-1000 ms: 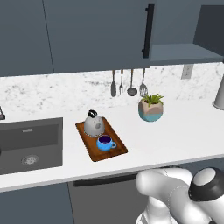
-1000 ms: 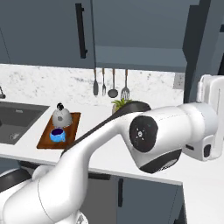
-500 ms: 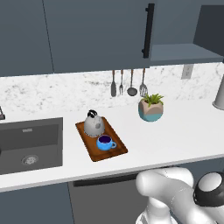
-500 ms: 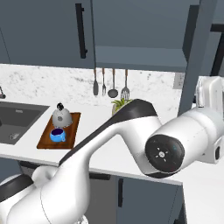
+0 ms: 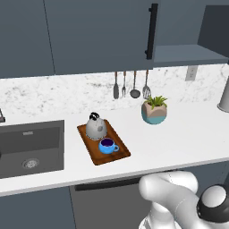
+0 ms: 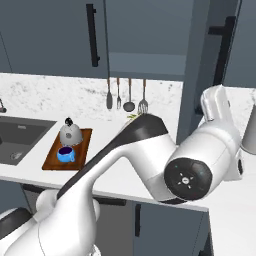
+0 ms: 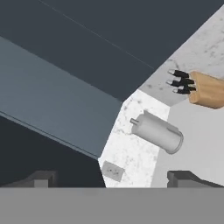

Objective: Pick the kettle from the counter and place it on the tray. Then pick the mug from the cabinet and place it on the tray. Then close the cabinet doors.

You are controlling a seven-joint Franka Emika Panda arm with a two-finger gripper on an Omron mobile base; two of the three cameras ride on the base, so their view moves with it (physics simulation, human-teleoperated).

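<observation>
- Hand swinging left with the door over the last sec, while in right base view the big elbow joint has slid from mid-frame toward the open door on the right. Kettle, mug, tray haven't budged.
- My read: both picks done, only the door-closing step left, arm already pushing the open door shut.
- Tray on the bench, just right of the sink. Holds the kettle at the back and the blue mug in front, close together, both upright.
- Cabinet open on the right side, shelf bare where visible; left door looks shut.
- Pincer: tips well apart, nothing between them, so released. Hand cam looks past the shelf edge at a steel canister and a knife block by the wall.
- Potted plant and hanging utensils untouched.
</observation>
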